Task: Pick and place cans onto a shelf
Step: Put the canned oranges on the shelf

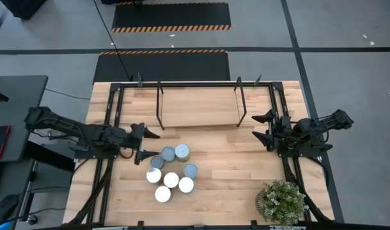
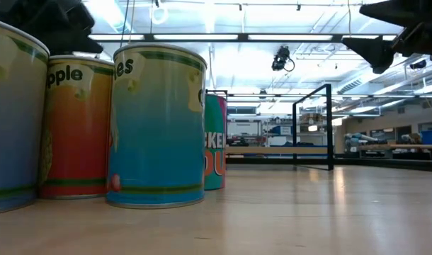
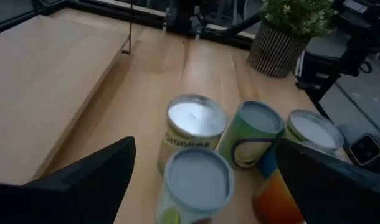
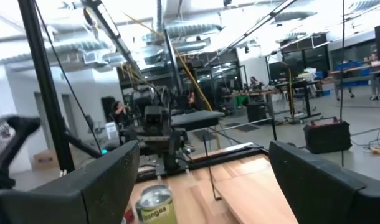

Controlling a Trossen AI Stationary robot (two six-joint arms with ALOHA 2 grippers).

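Cans (image 1: 171, 171) stand upright, seemingly eight; left gripper (image 1: 146, 144) spread wide beside them.

Eight cans (image 1: 171, 170) clustered on table (image 1: 227, 172), shelf (image 1: 198, 105) behind, plant (image 1: 282, 201) right-front

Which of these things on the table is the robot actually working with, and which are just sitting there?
Part of the job:
- eight small labelled tins, clustered on the table
- low light-wood shelf with black rod uprights, empty
- left end effector, open beside the tins

Just sitting there:
- potted green plant
- right end effector, open, waiting by the shelf
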